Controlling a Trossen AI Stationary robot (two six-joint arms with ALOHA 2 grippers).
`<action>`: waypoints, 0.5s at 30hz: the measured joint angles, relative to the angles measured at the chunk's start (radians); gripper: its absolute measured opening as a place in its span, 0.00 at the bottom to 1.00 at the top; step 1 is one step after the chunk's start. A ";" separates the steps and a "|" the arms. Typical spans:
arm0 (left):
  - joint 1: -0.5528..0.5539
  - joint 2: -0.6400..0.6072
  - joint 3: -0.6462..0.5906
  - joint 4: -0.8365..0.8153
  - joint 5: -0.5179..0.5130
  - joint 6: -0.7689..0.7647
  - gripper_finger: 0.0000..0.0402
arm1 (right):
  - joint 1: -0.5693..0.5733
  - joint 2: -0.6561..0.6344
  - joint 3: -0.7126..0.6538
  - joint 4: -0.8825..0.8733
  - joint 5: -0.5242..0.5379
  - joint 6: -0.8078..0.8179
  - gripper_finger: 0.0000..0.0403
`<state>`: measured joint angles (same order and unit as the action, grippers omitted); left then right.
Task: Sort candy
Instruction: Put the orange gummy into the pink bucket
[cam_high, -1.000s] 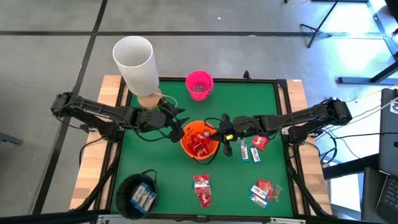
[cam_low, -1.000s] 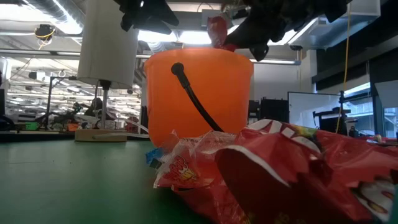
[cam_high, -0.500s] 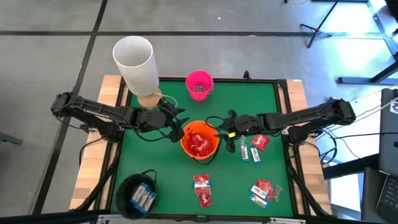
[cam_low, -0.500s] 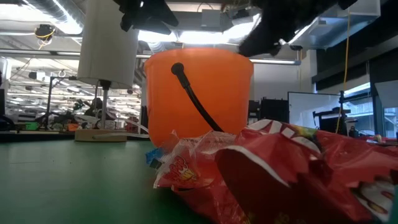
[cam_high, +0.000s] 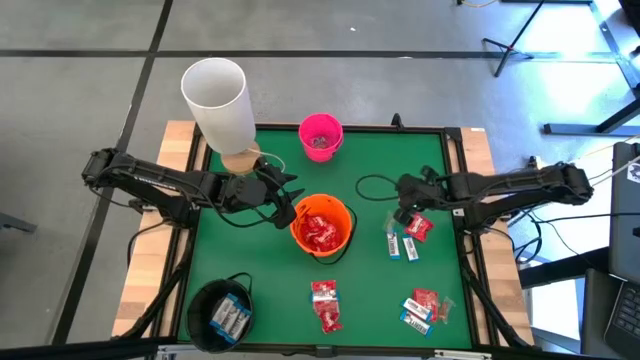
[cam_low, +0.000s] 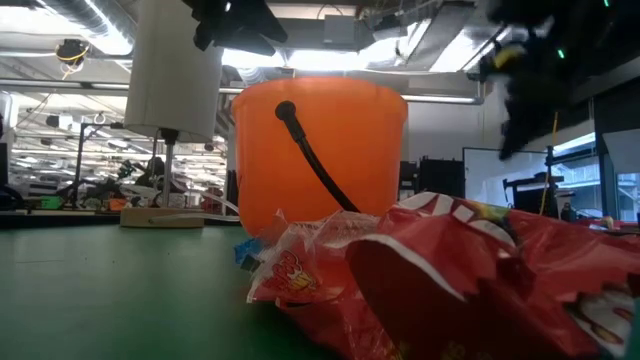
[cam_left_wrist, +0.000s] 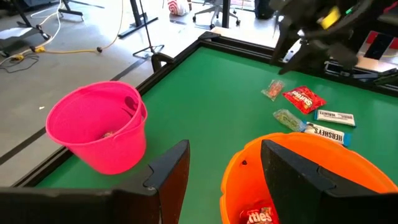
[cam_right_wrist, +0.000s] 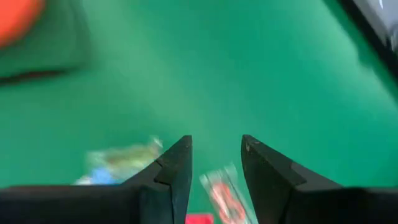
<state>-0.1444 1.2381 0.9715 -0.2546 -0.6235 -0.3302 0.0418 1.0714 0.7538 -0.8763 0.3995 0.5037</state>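
Candy lay in several places on the green felt table (cam_high: 400, 160). Shiny red crinkly packets (cam_high: 320, 231) filled the orange plastic bucket (cam_high: 321, 226) near the table's middle. Narrow white-and-blue bars (cam_high: 229, 316) sat inside the black bucket (cam_high: 222, 312) at the near left corner. Loose pieces stayed on the felt: a red packet (cam_high: 418, 227) and two white-and-blue bars (cam_high: 402, 245) to the right of the orange bucket, a red pair (cam_high: 325, 305) near the front edge, and a mixed cluster (cam_high: 422, 308) at the near right. A pink plastic bucket (cam_high: 320, 136) stood toward the far edge, and a tall white cylinder (cam_high: 217, 100) on a wooden base rose at the far left.

Right gripper (cam_high: 404, 200) hovered just beside the loose red packet and bars, its dark fingers (cam_right_wrist: 174, 167) parted with nothing between them, the felt showing through the gap. Left gripper (cam_high: 285, 210) hung by the left rim of the orange bucket, fingers (cam_left_wrist: 169, 172) spread apart and empty, the pink bucket and orange rim visible beyond them.
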 joint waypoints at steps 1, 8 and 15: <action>0.000 0.000 0.000 0.000 0.000 0.000 0.47 | -0.013 -0.012 -0.029 0.000 -0.004 0.025 0.33; 0.000 0.000 0.000 0.000 0.000 0.000 0.47 | -0.092 -0.056 -0.166 0.006 -0.074 0.120 0.33; 0.000 0.000 0.000 0.001 0.000 0.000 0.47 | -0.199 -0.041 -0.248 0.050 -0.197 0.179 0.33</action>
<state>-0.1444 1.2381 0.9718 -0.2539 -0.6235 -0.3305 -0.1571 1.0301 0.5058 -0.8261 0.2030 0.6830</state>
